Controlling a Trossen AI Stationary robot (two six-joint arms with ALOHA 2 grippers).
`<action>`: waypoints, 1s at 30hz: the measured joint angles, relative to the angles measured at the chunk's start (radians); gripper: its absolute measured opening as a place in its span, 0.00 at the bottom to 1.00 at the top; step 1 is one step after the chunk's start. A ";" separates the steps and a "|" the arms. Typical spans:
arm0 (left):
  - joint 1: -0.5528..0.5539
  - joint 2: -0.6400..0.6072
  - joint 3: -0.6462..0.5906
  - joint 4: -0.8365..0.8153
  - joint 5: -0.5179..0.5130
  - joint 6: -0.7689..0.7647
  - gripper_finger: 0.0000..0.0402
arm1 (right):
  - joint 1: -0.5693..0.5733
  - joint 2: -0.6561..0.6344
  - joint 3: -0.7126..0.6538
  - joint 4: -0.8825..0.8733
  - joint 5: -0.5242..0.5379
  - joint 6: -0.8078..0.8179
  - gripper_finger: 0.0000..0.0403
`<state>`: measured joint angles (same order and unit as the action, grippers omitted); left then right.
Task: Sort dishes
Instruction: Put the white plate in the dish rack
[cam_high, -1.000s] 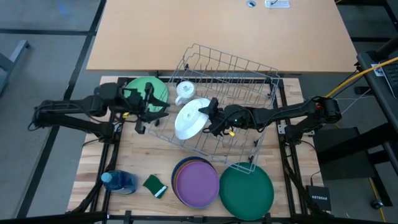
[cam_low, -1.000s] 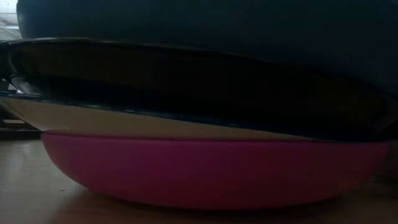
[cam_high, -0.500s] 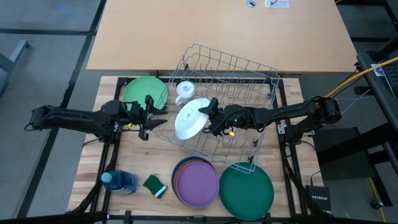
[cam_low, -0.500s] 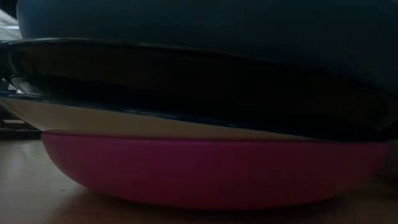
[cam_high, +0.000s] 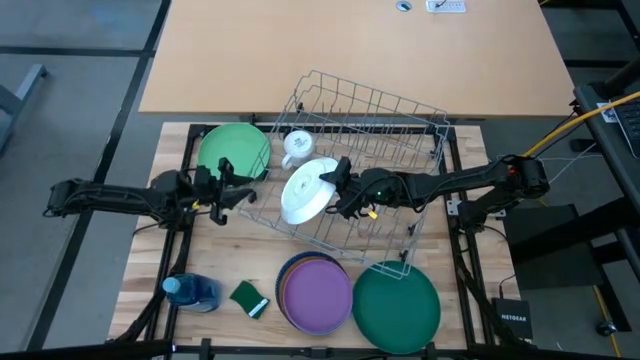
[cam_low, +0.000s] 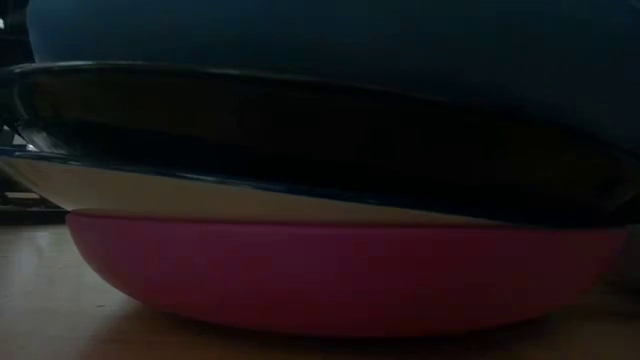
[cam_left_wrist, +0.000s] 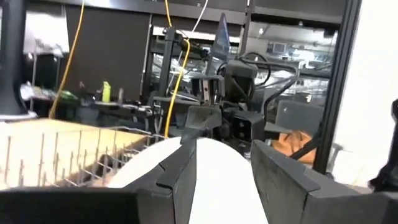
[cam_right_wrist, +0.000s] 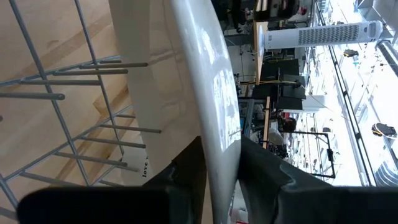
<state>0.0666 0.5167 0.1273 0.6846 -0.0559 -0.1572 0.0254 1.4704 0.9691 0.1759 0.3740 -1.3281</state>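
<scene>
Even, bright light overhead; the low view is dim and blurred; window glare whitens the right wrist view.

A pale wooden tabletop (cam_high: 350, 55) stands on grey floor (cam_high: 70, 100) beyond the workbench.

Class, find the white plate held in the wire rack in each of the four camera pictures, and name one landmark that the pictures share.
High view: white plate, mid-table inside the wire rack, right claw clamped on its rim.
Low view: not identifiable; a close stack of plates fills the picture.
Left wrist view: white plate, seen between the left claw's fingers.
Right wrist view: white plate, edge-on.
Shared landmark: the wire rack.
</scene>
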 joint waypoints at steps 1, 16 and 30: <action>0.000 -0.001 -0.004 -0.011 0.000 -0.021 0.35 | 0.000 0.000 0.000 0.000 0.000 0.000 0.22; 0.000 -0.005 0.001 -0.432 -0.005 -0.020 0.35 | 0.000 0.000 0.001 0.000 0.048 -0.027 0.22; -0.001 -0.005 -0.003 -0.448 0.010 0.328 0.35 | 0.001 -0.002 0.002 0.003 -0.002 0.002 0.22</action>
<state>0.0654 0.5121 0.1238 0.2366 -0.0458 0.1710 0.0263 1.4681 0.9707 0.1789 0.3723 -1.3262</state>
